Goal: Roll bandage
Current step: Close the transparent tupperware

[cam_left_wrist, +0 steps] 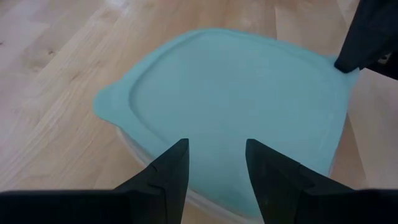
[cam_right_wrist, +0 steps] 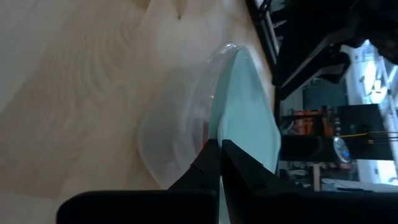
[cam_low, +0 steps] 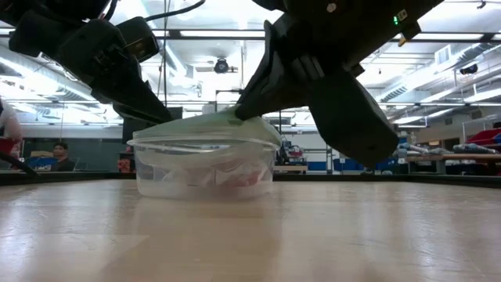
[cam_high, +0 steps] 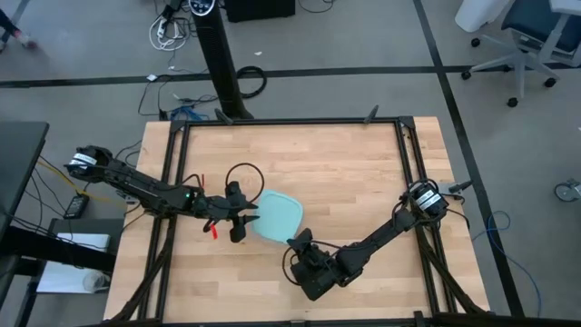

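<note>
A clear plastic container stands on the wooden table near its middle. A light-blue lid lies on it. Something red, the bandage, shows through the clear wall inside the container. My right gripper is at the lid's near corner, shut on its edge. My left gripper is open at the lid's left side. Its two fingers stand over the lid's edge there. My right gripper pinches the lid's rim at its near corner between its two shut fingers. The fingers come slanting down from the table's near right side. That corner is raised off the container, while the lid's far end still lies on the rim. My left gripper: I cannot tell whether its fingers touch the lid.
Black frame rails run along the table's left, right and far sides. A black cable loop lies just beyond my left gripper. Bare wood shows toward the far and right parts of the table. A person sits in the room behind.
</note>
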`<state>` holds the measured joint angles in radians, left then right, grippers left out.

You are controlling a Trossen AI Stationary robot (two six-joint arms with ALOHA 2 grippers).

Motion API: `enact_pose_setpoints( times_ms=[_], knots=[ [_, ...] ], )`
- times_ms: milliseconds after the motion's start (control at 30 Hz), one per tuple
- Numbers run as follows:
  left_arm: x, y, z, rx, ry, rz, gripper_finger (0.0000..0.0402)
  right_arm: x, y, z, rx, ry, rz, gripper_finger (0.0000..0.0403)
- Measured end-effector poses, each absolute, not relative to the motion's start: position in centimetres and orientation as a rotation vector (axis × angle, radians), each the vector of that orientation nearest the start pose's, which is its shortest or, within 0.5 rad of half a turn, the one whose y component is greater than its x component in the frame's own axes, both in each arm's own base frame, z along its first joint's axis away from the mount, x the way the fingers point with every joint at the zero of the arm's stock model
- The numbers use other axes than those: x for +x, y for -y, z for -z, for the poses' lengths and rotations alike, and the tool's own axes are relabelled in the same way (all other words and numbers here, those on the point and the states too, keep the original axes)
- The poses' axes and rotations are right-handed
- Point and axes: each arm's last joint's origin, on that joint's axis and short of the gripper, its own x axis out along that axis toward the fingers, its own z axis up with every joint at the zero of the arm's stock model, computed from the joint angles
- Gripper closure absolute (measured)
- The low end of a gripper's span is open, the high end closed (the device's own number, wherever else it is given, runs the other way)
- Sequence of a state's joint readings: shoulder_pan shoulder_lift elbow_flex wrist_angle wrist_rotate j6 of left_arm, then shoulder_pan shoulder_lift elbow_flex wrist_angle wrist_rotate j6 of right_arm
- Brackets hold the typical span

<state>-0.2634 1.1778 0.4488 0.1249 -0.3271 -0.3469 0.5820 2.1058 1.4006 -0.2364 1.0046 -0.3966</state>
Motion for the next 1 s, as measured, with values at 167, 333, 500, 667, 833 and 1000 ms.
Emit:
enact_pose_setpoints(
  times_ms=[167,333,500,667,833,1000],
  knots=[
    [21.5,4.8,-17.5,-0.161,-0.557,-0.16,0.0239,37.3,-21.3,-15.0,-1.015,-0.747,0.277,0.04],
    [21.5,4.8,-17.5,-0.161,-0.557,-0.16,0.0239,37.4,-21.4,-15.2,-1.023,-0.726,0.328,0.0401],
    [21.5,4.8,-17.6,-0.163,-0.551,-0.159,0.0239,37.6,-21.7,-15.5,-1.045,-0.698,0.313,0.0401],
    [21.6,4.9,-17.7,-0.17,-0.529,-0.155,0.0239,38.0,-21.7,-15.8,-1.058,-0.676,0.31,0.0401],
    [21.6,4.9,-17.7,-0.17,-0.528,-0.155,0.0239,38.1,-21.6,-15.8,-1.086,-0.68,0.299,0.0401],
    [21.4,4.8,-17.4,-0.161,-0.57,-0.164,0.0239,38.2,-21.6,-15.7,-1.023,-0.677,0.246,0.0401]
  ],
)
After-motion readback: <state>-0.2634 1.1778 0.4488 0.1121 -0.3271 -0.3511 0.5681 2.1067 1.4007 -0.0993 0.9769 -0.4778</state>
